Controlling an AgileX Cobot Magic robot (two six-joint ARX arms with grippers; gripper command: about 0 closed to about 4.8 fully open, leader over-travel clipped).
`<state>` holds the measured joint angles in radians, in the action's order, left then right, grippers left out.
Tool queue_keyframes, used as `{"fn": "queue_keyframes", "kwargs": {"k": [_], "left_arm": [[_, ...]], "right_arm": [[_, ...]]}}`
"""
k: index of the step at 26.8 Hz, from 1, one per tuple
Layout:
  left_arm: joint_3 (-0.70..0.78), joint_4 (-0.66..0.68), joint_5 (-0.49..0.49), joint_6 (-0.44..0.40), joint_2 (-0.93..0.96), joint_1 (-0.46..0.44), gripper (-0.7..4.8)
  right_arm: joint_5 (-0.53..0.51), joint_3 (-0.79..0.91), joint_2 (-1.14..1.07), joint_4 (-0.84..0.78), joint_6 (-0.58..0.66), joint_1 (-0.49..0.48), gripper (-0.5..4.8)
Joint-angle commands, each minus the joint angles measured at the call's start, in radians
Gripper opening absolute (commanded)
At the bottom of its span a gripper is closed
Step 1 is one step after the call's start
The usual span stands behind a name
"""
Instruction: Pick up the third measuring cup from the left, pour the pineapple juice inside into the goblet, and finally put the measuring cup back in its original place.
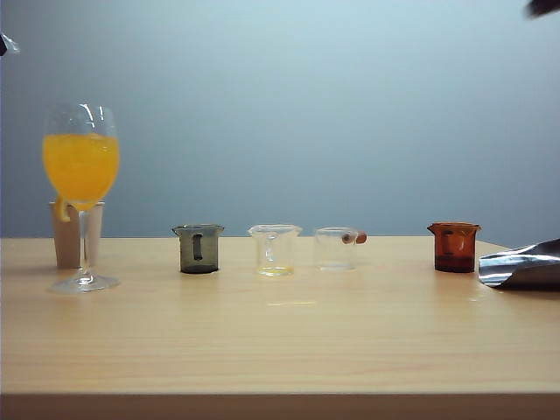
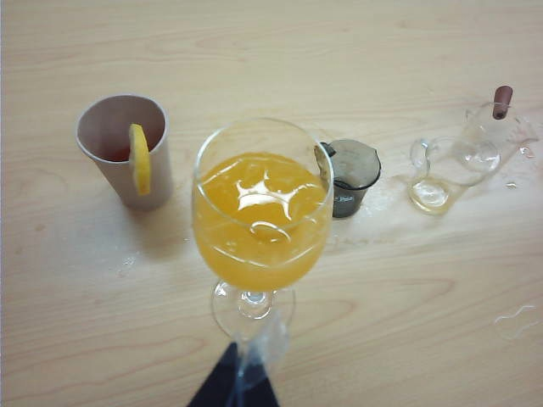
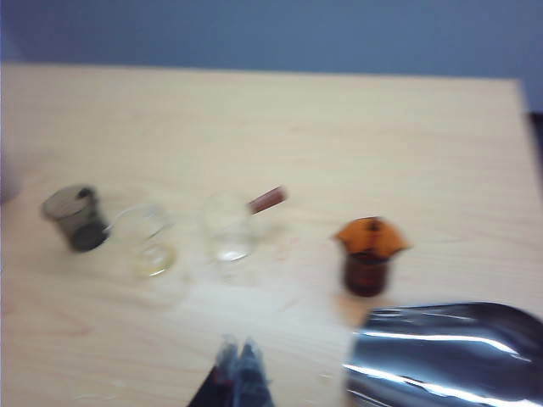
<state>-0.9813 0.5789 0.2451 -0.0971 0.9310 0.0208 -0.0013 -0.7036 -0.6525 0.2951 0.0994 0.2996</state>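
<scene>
The wooden surface [image 1: 289, 341] carries everything, and it is seen bare just ahead of the right gripper [image 3: 240, 356], whose fingers are pressed together on nothing. Beside those fingers, on the outer side, lies a shiny metal object [image 3: 441, 356] (what it is cannot be told).

The goblet [image 1: 81, 175] is the tallest thing here. It stands directly beyond the left gripper [image 2: 246, 373], its foot just ahead of the fingertips, and its bowl is filled well up with deep orange liquid [image 2: 259, 220]. The left fingers are pressed together on nothing, not pinching the glass's foot; only their dark tips are seen at the frame's edge. A paper cup [image 2: 127, 148] with a lemon slice [image 2: 139, 159] on its rim stands beyond the goblet.

Well ahead of the right fingers, the row of small cups is seen: a smoky grey cup [image 3: 76, 216], a clear beaker [image 3: 146, 242], the third measuring cup [image 3: 227, 225] with its brownish stub handle, and an amber-red cup [image 3: 366, 254] nearest the fingers.

The third measuring cup appears nearly empty; no pineapple juice can be made out in it. It stands upright in line with the others and apart from both grippers. Judging by this, the pour and the return seem done, with little or nothing left.
</scene>
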Motion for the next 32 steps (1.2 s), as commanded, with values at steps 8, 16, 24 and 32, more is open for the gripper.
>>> {"fn": "queue_keyframes", "kwargs": {"k": [8, 16, 24, 32], "left_arm": [[-0.002, -0.010, -0.003, 0.000, -0.042, 0.017, -0.03], [-0.002, -0.012, 0.003, 0.000, -0.213, 0.043, -0.03], [0.246, -0.140, 0.003, 0.000, -0.529, 0.043, -0.03], [0.515, -0.139, 0.003, 0.000, -0.755, 0.042, -0.04]], "right_arm": [[-0.006, 0.099, 0.387, 0.207, -0.026, -0.207, -0.08], [-0.032, 0.262, 0.594, 0.230, 0.056, -0.259, -0.08], [-0.016, 0.571, 0.585, -0.163, 0.057, -0.259, -0.08], [0.009, 0.628, 0.590, -0.204, 0.030, -0.261, -0.08]]}}
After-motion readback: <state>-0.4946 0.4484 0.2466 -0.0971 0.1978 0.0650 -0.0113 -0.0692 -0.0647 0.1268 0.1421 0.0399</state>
